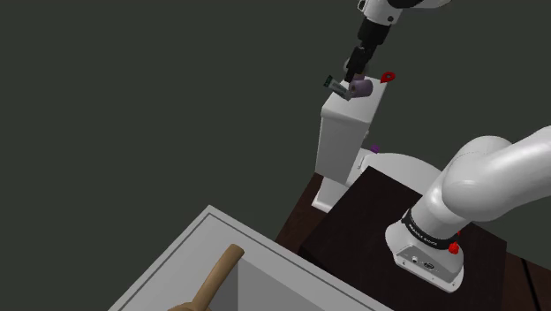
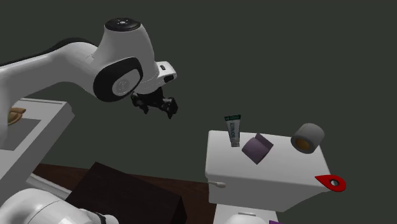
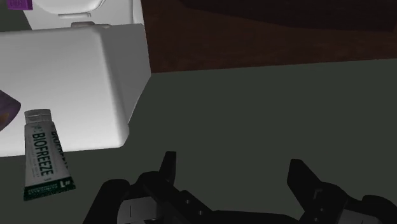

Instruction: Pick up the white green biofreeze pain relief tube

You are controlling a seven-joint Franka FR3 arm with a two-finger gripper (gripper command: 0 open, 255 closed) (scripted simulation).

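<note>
The tube [image 2: 233,130] is lying at a corner of the tank [image 2: 254,181] lid, green crimped end sticking out over the lid's edge. A purple roll [image 2: 257,149] is lying just beside it, toward the second exterior view's right. Further along, a grey roll [image 2: 308,137] is sitting near the lid's back edge, and a red piece [image 2: 331,182] is resting at the right-hand corner.

The gripper [image 2: 157,108] is hanging in the air off the tank's side, at the second exterior view's left. It is apart from the tube and a little higher, with its fingers [image 3: 168,167] spread wide and nothing between them. In the wrist view the tube is showing off to one side of the fingers, against the tank's rounded edge.

Nothing is standing between gripper and tube; the purple roll is crowding the tube from the side away from the gripper. A small lever [image 2: 217,184] is sticking out of the tank below the tube's corner. Beneath the gripper, dark grey floor [image 3: 267,108] is lying open. The dark stand [image 1: 388,230] is sitting close against the bowl [image 1: 397,163].
</note>
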